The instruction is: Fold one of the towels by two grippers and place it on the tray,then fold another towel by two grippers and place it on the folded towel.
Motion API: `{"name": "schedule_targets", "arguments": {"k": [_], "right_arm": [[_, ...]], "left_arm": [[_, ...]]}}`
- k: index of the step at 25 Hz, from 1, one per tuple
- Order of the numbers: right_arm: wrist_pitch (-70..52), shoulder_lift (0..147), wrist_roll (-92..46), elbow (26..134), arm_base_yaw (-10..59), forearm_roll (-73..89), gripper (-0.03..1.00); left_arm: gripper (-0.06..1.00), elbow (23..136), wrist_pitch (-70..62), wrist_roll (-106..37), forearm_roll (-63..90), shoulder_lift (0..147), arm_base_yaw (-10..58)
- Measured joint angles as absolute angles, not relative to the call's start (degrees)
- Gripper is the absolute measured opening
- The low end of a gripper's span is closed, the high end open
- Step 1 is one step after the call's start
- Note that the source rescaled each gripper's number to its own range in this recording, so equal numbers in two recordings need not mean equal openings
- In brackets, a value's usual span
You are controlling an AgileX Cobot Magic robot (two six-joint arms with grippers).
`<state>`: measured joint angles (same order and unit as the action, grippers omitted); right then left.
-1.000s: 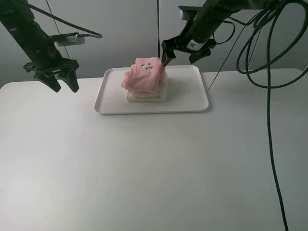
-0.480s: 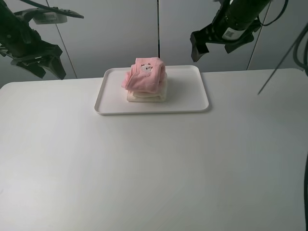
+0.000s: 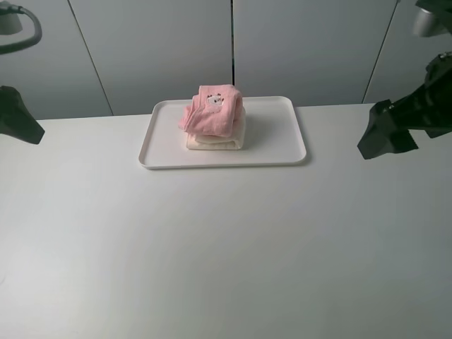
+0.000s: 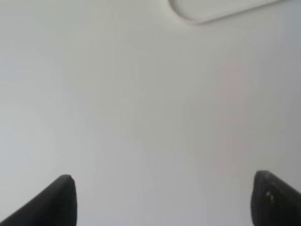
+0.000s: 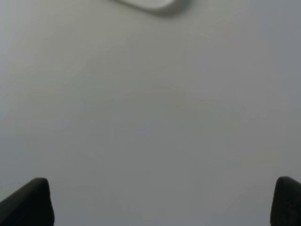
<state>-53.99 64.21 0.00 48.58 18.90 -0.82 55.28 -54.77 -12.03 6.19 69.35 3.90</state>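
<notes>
A flat white rectangular plastic tray (image 3: 286, 148) with a low raised rim and rounded corners is sitting at the far middle of the white table (image 3: 226, 247), just in front of the grey panelled wall (image 3: 155, 49). On the tray, slightly left of its centre, the cream-white terry cloth towel (image 3: 215, 143) is lying as a thick folded bundle, and the pale pink terry cloth towel (image 3: 210, 113) is resting folded on top of it, its small embroidered cartoon face mark (image 3: 215, 99) facing up. The left black two-fingered gripper (image 4: 162, 200) is hanging at the far left edge of the scene, well apart from the tray; its wrist camera is showing the two fingertips (image 4: 56, 200) standing wide apart over bare table, holding nothing. The right black two-fingered gripper (image 5: 162, 202) is hovering at the right edge, also well clear of the tray, its fingertips (image 5: 30, 202) likewise spread wide and holding nothing. A corner of the tray is showing in each wrist view.
</notes>
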Motion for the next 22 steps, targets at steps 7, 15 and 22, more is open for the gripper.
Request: {"name": "schedule_targets", "arguments": {"k": [7,15,22], "right_arm": [[-60.41,41.99,0.00,39.78,18.90,-3.86,1.00],[-69.23,24.01,0.00,37.44,18.90,-3.71,1.00],[-69.30,10.98,0.00,34.60,18.90,-1.84,1.00]], "left_arm": [[0.96,41.96,-56.15,-10.14,3.91,50.81,3.90],[0.98,35.64,-64.38,-6.35,3.71,30.73,3.90],[0.98,35.60,-69.11,-5.85,3.93,15.89,3.90]]}}
